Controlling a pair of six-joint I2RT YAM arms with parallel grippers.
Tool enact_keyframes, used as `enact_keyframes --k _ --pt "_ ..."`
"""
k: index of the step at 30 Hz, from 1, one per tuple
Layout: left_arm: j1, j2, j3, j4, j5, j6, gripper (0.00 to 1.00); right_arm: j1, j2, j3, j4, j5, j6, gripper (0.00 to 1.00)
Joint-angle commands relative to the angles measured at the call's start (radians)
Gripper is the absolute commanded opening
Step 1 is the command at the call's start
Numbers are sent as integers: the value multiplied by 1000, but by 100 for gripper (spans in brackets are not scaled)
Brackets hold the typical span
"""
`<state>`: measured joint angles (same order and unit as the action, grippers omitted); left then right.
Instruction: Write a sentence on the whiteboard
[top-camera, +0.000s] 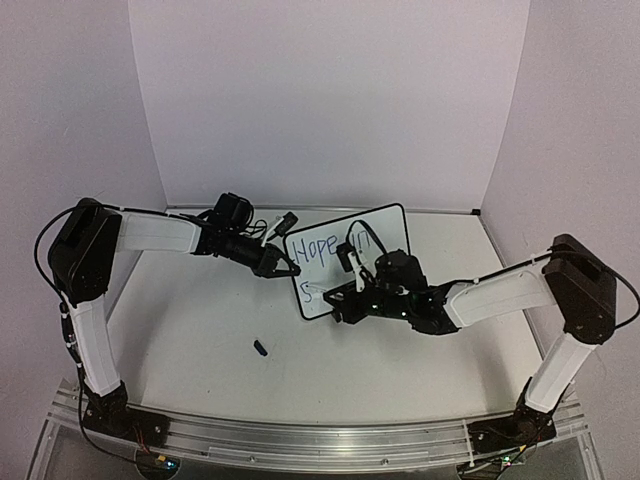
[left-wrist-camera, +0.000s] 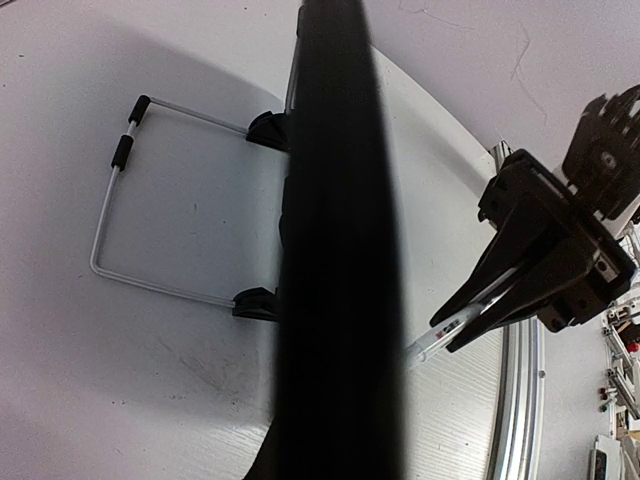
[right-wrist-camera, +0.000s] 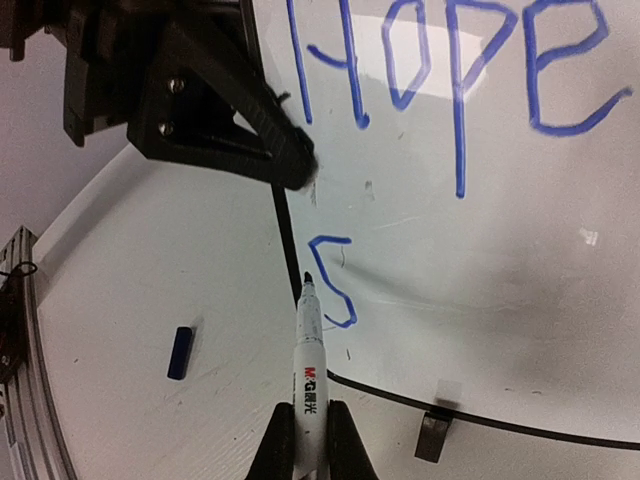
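The whiteboard is thin and stiff. It is judged to be light and easy to tip, so it is best held by its black frame at a side edge, where no ink can be rubbed off. It is stood near the middle of the desk and leaned back on a wire stand. Its white face is turned toward the arms, and its long side is laid from left to right, with the right end a bit further back. The sentence is only begun: "Hope" is seen on top and an "S" below. The whiteboard's left edge is pinched by the left claw. A marker is pinched by the right claw, with its tip just beside the "S". A blue cap is seen lying on the desk, well apart.
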<state>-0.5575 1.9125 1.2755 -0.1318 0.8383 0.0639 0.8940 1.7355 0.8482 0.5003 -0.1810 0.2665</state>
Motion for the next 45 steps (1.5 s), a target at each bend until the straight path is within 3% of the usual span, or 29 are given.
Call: enact_keyframes --k 1,18,45 --pt "-19 7 25 -45 13 10 0 -4 -37 4 -1 70 -9 0" --pt "-19 10 25 -45 10 11 0 -27 27 40 -25 60 -13 0" --pt "-19 9 27 -48 10 13 0 -27 17 -36 -36 30 34 0"
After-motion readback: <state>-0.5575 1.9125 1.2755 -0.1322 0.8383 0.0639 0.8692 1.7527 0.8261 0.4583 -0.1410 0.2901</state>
